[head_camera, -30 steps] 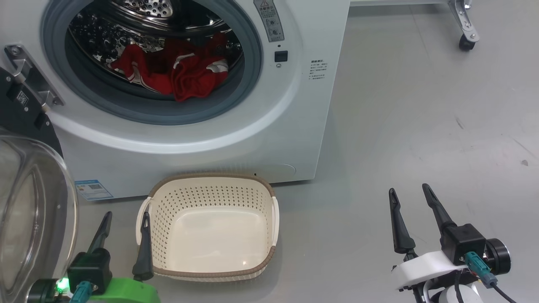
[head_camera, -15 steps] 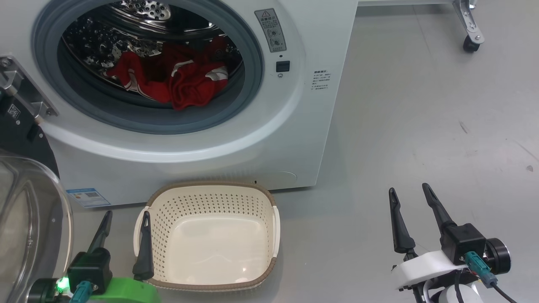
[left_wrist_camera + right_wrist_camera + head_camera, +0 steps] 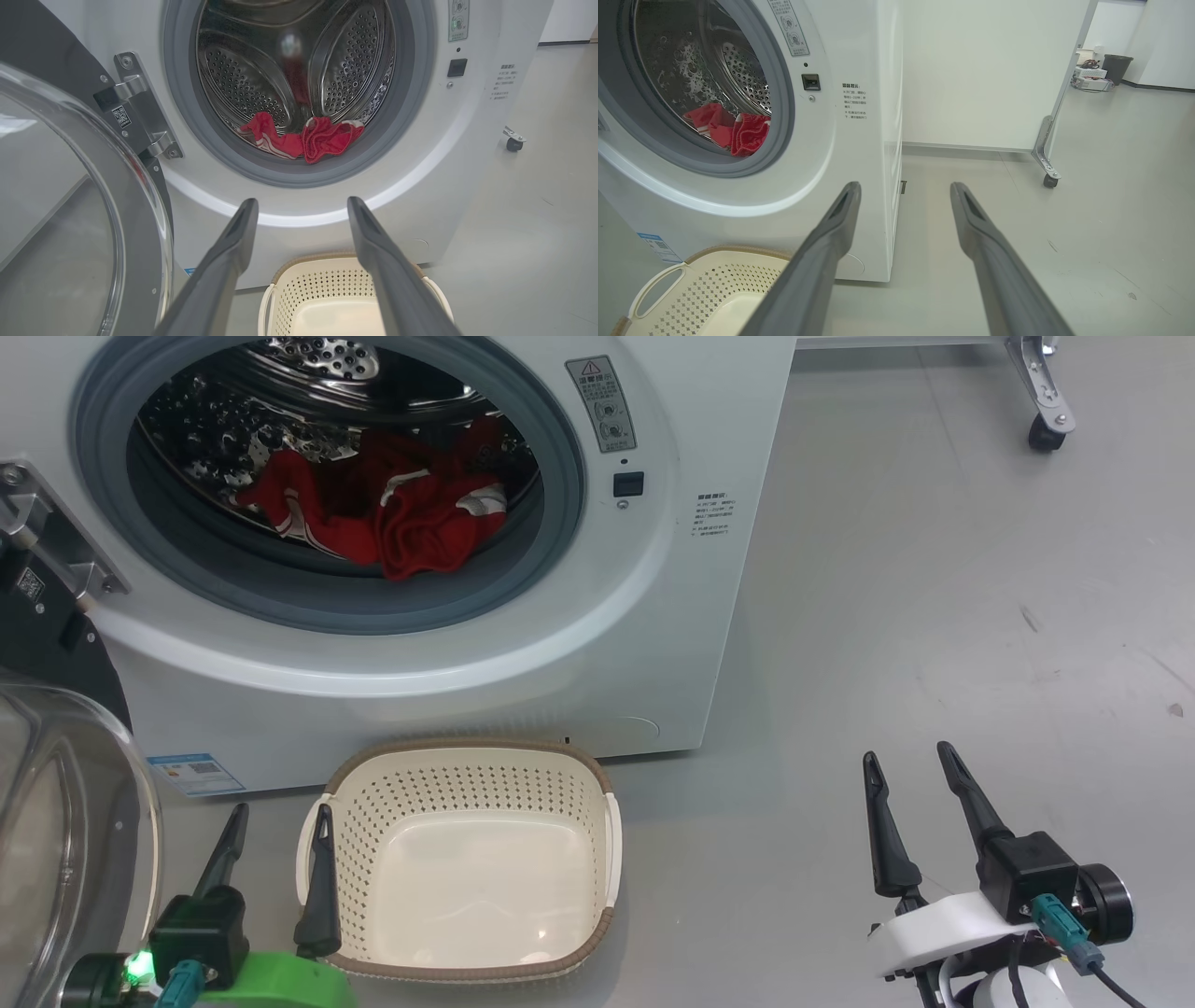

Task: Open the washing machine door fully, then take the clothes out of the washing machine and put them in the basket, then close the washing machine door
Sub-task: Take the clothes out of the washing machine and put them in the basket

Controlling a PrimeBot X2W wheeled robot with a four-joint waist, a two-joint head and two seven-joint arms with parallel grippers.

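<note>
Left gripper [image 3: 283,808]: your left tool has its two dark fingers spread wide with nothing between them. In the head view it sits at the lower left, pointing toward the machine.
Left gripper, contact: the finger nearer the basket [image 3: 467,747] overlaps its left handle in the head view. You cannot tell from the frames whether they touch.
Right gripper [image 3: 907,752]: your right tool is equally wide and holds nothing. It hangs over bare grey floor [image 3: 934,616], well apart from the basket and to the right of the machine's front corner.
Washing machine [image 3: 523,644]: this is the white front-loader ahead of you, with its round opening uncovered and a grey rubber gasket [image 3: 551,523] ringing the steel drum [image 3: 308,355].
Washing machine door [image 3: 56,803]: it is swung out to your left on its metal hinge [image 3: 56,537]. The clear glass bowl bulges just beside the left gripper.
Clothes [image 3: 411,518]: the red garments with white trim lie bunched low in the drum, toward the front, behind the gasket lip.
Basket: it stands on the floor directly below the opening, close to the machine's front. It contains nothing.
Blue sticker [image 3: 187,773]: it sits low on the machine's front, left of the basket.
</note>
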